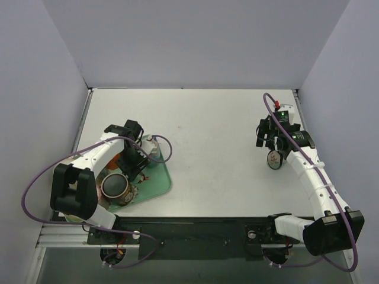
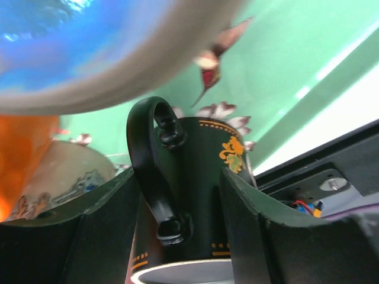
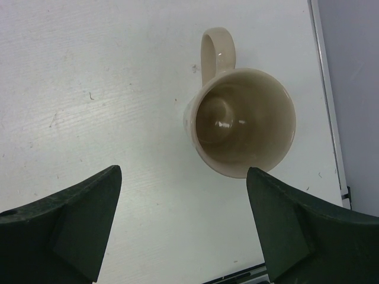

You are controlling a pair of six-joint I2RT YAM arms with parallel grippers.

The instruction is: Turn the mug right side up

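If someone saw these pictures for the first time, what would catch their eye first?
The crowded green tray at the left of the white table, where the left gripper sits with its fingers either side of a black mug and its handle. Then the lone cream mug at the right, its mouth facing the open right gripper.

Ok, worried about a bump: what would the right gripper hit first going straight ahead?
Likely the rim of the upright cream mug; the right gripper might narrowly miss onto the table.

The dark mug [image 2: 204, 177] runs off the bottom edge.
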